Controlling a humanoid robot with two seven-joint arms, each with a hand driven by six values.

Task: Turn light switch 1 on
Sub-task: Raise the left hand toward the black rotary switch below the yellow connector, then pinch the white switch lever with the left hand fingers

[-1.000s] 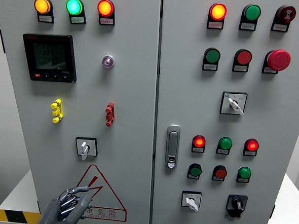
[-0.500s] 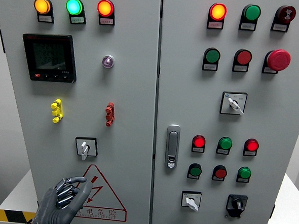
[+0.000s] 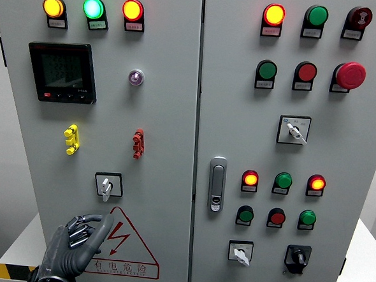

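A grey control cabinet fills the head view. On its left door point(image 3: 170, 114), a small rotary selector switch point(image 3: 107, 186) with a white knob sits above the red warning triangle point(image 3: 121, 245). My left hand point(image 3: 80, 231), dark grey, rises from the bottom left corner, below and left of that switch and apart from it. Its fingers point(image 3: 77, 225) are curled in and hold nothing, with the thumb sticking up toward the triangle. The right hand does not show.
Yellow point(image 3: 71, 139) and red point(image 3: 138, 143) toggle handles and a black display point(image 3: 62, 72) sit higher on the left door. The right door carries a latch handle point(image 3: 217, 184), lit indicator lamps, push buttons, a red emergency button point(image 3: 351, 75) and three more rotary switches point(image 3: 293, 130).
My left hand has risen and shifted slightly left, and its fingers have curled in more. Nothing on the panel has changed position.
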